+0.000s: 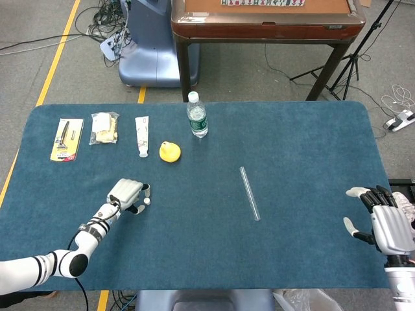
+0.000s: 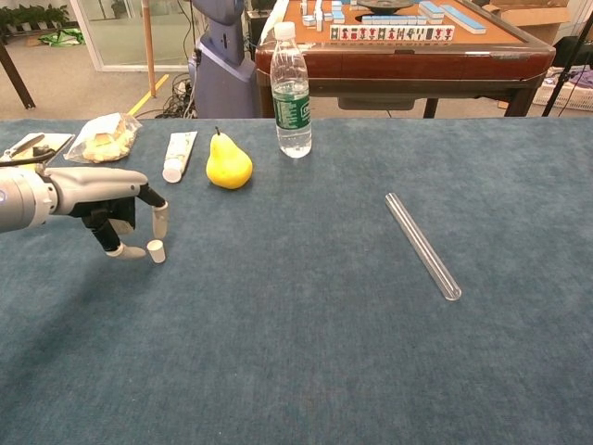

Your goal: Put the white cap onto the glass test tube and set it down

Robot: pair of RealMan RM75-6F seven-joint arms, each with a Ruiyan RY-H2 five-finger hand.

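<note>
My left hand sits low over the blue table mat, near its left front part. The fingers slant to the right and are parted around the white cap. In the chest view the thumb tip lies on the mat just left of the cap and a fingertip hangs just behind it. I cannot tell whether either one touches the cap. The cap stands on the mat, open end down as far as I can make out, and is not lifted. In the head view the cap shows as a small white dot at the tips of the same hand.

The glass tube lies flat on the mat right of center, well apart from the cap. It runs on a diagonal, its near end further right in the chest view.

My right hand is at the far right front edge of the table, seen only from the head camera. Its fingers are spread and it holds nothing.

Along the back left of the mat I see a packaged tool, a clear bag of snacks, a white squeeze tube, a yellow pear and a water bottle standing upright.
</note>
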